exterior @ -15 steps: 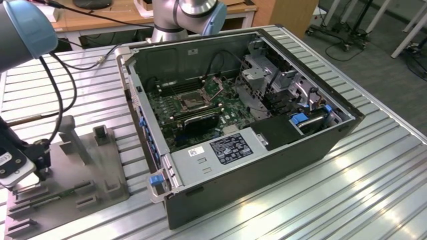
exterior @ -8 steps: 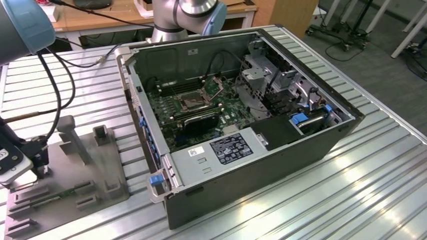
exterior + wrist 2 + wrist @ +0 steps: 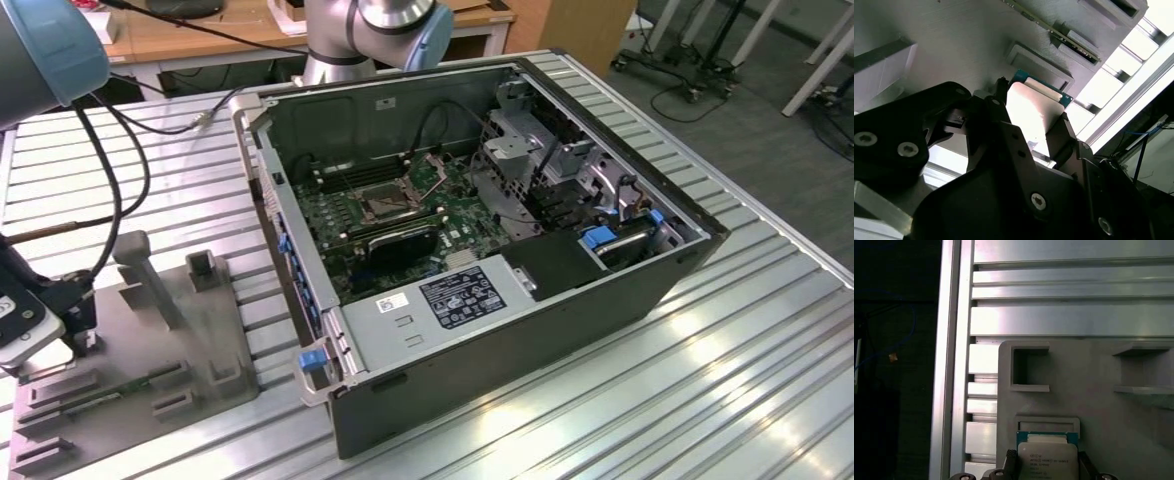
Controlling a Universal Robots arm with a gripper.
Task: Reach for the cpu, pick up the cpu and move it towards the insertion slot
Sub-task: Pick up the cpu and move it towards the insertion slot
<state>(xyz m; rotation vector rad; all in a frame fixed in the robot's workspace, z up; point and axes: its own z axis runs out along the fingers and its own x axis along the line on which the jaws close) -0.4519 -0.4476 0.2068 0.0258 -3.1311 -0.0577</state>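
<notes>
In both wrist views the cpu (image 3: 1035, 114) (image 3: 1047, 461) shows its pale silvery face with a thin green rim. It is held above the grey fixture plate (image 3: 1104, 410) (image 3: 954, 45), partly covering a shallow raised frame. My gripper (image 3: 1031, 107) (image 3: 1046, 465) straddles it, with a black finger pressed against each of two opposite edges. In the exterior view the gripper (image 3: 74, 330) hangs low over the fixture (image 3: 147, 350) at the exterior view's left. The insertion slot (image 3: 387, 205) is the square socket on the motherboard inside the open computer case, well off toward the exterior view's right.
The open computer case (image 3: 534, 300) lies on a ribbed aluminium table (image 3: 694, 380). Upright posts (image 3: 140, 265) and blocks rise from the fixture, and a memory stick (image 3: 120, 390) lies in it. Black cables (image 3: 127, 170) run to the arm. The table's edge (image 3: 949, 365) is close by the fixture.
</notes>
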